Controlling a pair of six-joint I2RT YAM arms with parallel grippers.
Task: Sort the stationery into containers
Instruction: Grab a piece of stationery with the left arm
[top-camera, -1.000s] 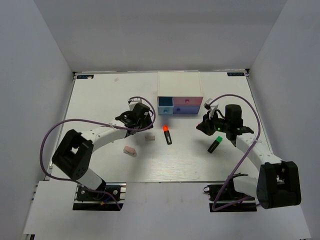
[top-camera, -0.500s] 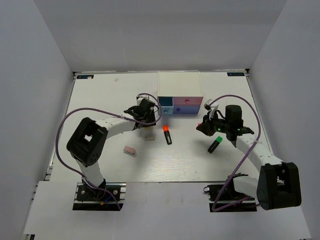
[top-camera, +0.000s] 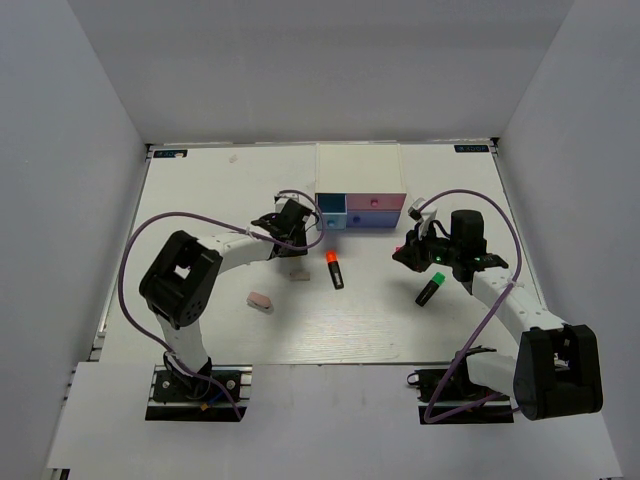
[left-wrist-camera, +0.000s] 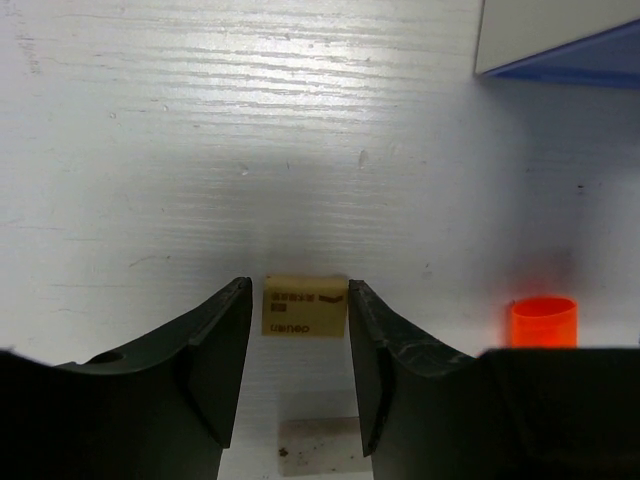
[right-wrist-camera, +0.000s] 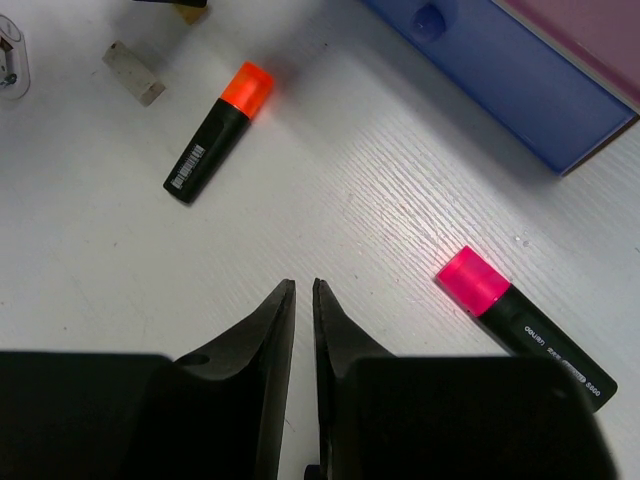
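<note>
The pink mini stapler (top-camera: 259, 299) lies toward the table's (top-camera: 200, 200) left edge. The left hand (left-wrist-camera: 300, 335) has a tan staple box between its fingers (contact unclear). The orange highlighter (top-camera: 335, 269) lies mid-table below the drawer box (top-camera: 360, 180). The right hand (right-wrist-camera: 302, 300) is almost closed, empty, beside the pink highlighter (right-wrist-camera: 515, 320).

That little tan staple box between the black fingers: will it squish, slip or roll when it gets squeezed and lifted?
The tan staple box is a flat-sided block, so it probably won't roll. It sits square between the left gripper fingers, flat faces toward them, so the grip should hold. It looks small and solid, likely light and barely giving.
</note>
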